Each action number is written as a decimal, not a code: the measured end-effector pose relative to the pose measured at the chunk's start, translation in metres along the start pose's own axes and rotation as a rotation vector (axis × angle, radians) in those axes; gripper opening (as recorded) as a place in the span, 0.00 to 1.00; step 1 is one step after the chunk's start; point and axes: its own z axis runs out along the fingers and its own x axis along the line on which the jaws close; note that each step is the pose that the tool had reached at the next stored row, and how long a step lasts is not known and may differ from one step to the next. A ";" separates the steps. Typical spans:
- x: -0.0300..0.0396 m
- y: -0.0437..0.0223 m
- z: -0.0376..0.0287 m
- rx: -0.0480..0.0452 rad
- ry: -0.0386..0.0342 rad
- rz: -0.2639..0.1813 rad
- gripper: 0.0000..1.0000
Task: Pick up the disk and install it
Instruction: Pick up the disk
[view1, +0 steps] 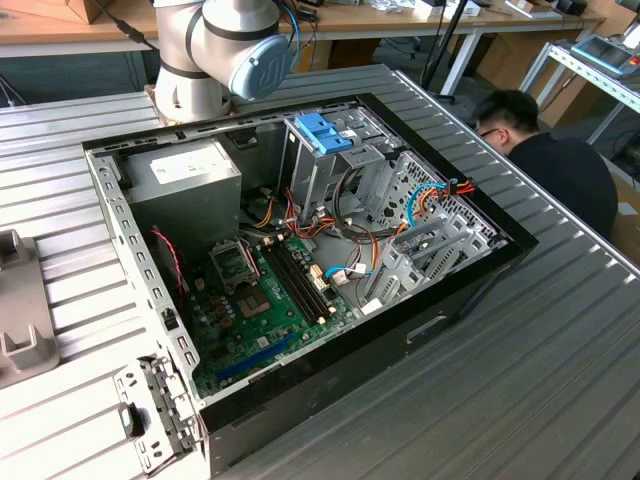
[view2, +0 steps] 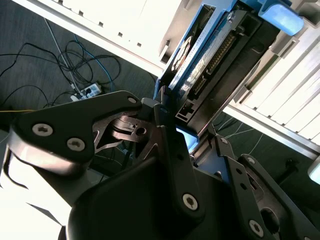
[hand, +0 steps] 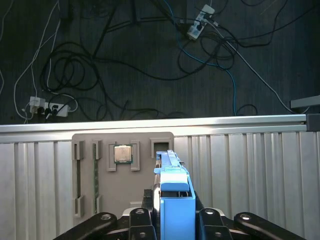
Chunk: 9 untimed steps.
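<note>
Light blue in its carrier, held the disk (hand: 176, 192) clamped edge-on in the tool (hand: 175, 222), closed against its sides, over the grey tray (hand: 125, 192) on the ribbed surface (hand: 250, 175); judged best raised straight and upright, squarely pinched, clear of the tray's slot.

Open computer case (view1: 400, 340) on ribbed table (view1: 560, 380), person (view1: 565, 175) beside

cables (view1: 350, 238) crowding drive cage (view1: 322, 178)
</note>
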 end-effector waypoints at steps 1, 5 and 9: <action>0.0000 0.0000 -0.0002 0.0000 0.0000 0.000 0.37; 0.0000 0.0000 -0.0011 0.0001 0.0000 0.000 0.37; 0.0000 0.0001 -0.0021 0.0001 0.0000 0.000 0.37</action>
